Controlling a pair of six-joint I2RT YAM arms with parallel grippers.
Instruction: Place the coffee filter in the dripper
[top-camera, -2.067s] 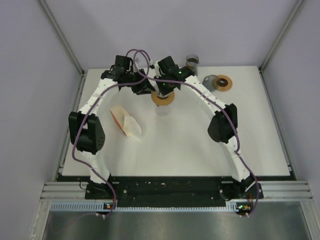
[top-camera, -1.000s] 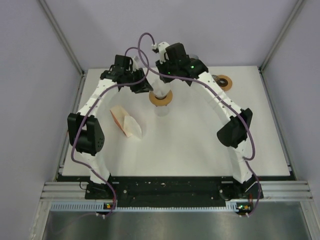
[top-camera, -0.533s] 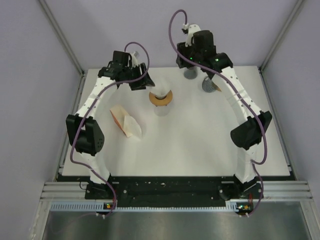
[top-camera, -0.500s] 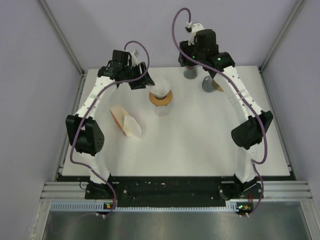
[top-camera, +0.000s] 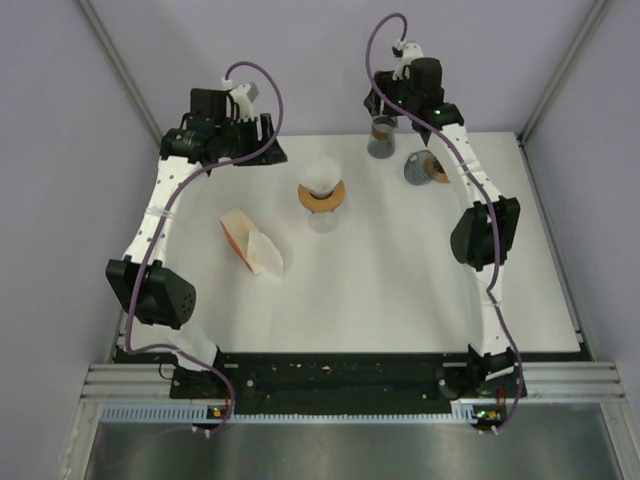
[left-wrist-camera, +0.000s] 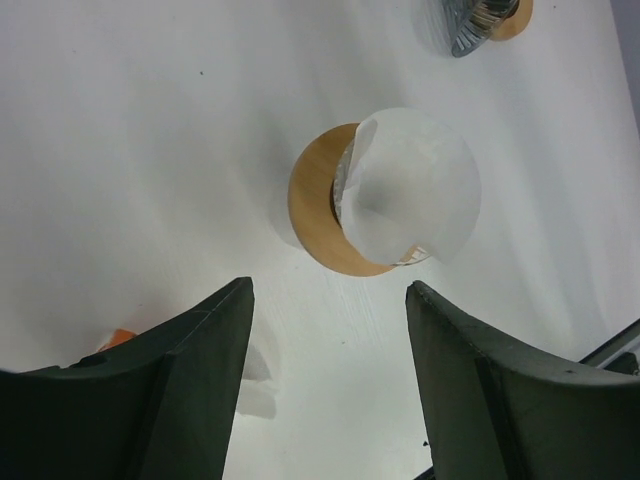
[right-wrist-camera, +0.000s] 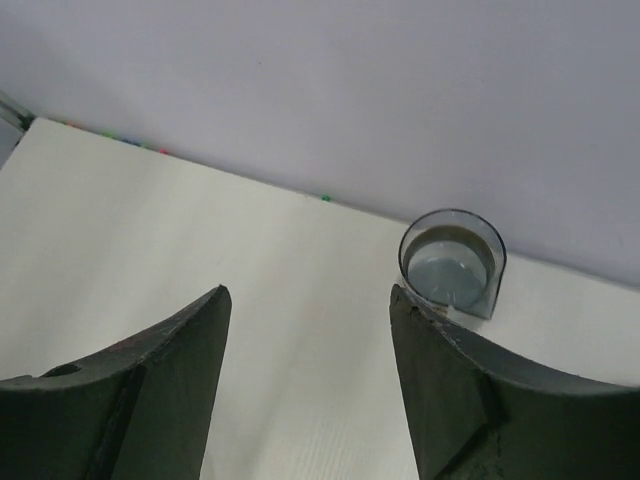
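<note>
Left gripper (left-wrist-camera: 328, 284): jaws spread wide, nothing between them, touching nothing. It hangs above the far left part of the table (top-camera: 400, 290), and its wrist camera looks down past both fingers (left-wrist-camera: 200, 380) at the dripper.

Right gripper (right-wrist-camera: 308, 290): jaws likewise spread, nothing held. It is raised at the far edge of the table, just by the glass cup (right-wrist-camera: 452, 265), which stands upright against the back wall. No contact seen.

Coffee filter (left-wrist-camera: 415, 190): white paper cone seated in the dripper (left-wrist-camera: 312, 205), mouth up, point down into the opening, so its long axis runs roughly vertical. In the left wrist view the cone leans a little to the right of the wooden collar, with one fold line running across the paper. The rim stands proud of the collar. Whether it is fully seated cannot be told.

Top view: filter and dripper sit at the middle of the far half of the table, between the two grippers and apart from both.

Also on the table:
- a second dripper (top-camera: 425, 168) lying tilted near the glass cup
- a stack of spare filters (top-camera: 252, 245) with an orange edge, near left of the dripper, well apart from it
</note>
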